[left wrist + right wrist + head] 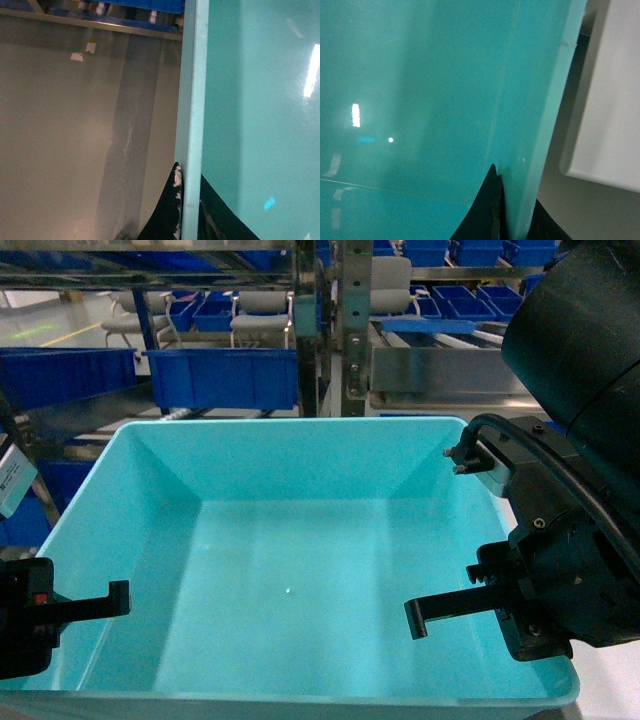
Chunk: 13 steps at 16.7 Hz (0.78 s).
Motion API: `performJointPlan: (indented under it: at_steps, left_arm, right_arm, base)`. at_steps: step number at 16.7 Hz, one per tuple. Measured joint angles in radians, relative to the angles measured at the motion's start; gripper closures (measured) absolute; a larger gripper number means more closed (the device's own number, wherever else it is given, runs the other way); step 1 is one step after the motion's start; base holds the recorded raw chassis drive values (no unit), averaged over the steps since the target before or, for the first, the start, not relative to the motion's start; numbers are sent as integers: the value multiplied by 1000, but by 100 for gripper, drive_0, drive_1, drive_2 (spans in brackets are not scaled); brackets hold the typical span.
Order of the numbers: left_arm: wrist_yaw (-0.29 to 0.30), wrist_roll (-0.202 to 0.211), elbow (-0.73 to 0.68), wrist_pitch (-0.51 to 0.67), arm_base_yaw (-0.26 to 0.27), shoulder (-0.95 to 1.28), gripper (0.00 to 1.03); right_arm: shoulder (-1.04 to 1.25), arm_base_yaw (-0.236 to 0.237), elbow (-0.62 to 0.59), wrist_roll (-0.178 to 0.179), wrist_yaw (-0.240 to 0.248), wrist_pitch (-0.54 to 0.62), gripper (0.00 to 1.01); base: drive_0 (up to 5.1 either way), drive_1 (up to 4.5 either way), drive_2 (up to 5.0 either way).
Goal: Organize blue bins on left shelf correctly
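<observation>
1. While both arms pinch opposite side walls of the large rectangular light turquoise plastic tub [300, 570], the step in hand looks like the carry: the tub is held up in front of the robot, facing the stainless-steel rack with perforated uprights [352, 350] just beyond its far rim.
2. On the left, the left pincer [186, 200] straddles the tub's rolled left rim, one black finger outside the wall and one inside, closed tight on the plastic.
3. On the right, the right pincer [507, 205] grips the right wall in the same way, fingers either side and pressed against it; in the head view its black body [540, 590] sits over the tub's right edge.
4. Inside, the tub holds nothing; only ceiling-light reflections show on its smooth floor.
5. Beyond it, darker royal-blue plastic bins [225, 375] sit on the rack's levels; whether they hold anything cannot be told from here.
6. Judging from this, the next move calls for both arms advancing together at matched height, keeping the tub level, so its far edge clears a crossbar and lands on a rack level.
7. An uneven push could twist the tub out of either grip.
</observation>
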Motion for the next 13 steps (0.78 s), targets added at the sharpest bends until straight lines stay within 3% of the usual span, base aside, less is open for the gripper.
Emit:
performJointPlan:
  at_steps: [13]
  left_arm:
    - [0,0,0,0,2,0,101]
  right_arm:
    - [0,0,0,0,0,-1,99]
  base:
    - [-463,225,225]
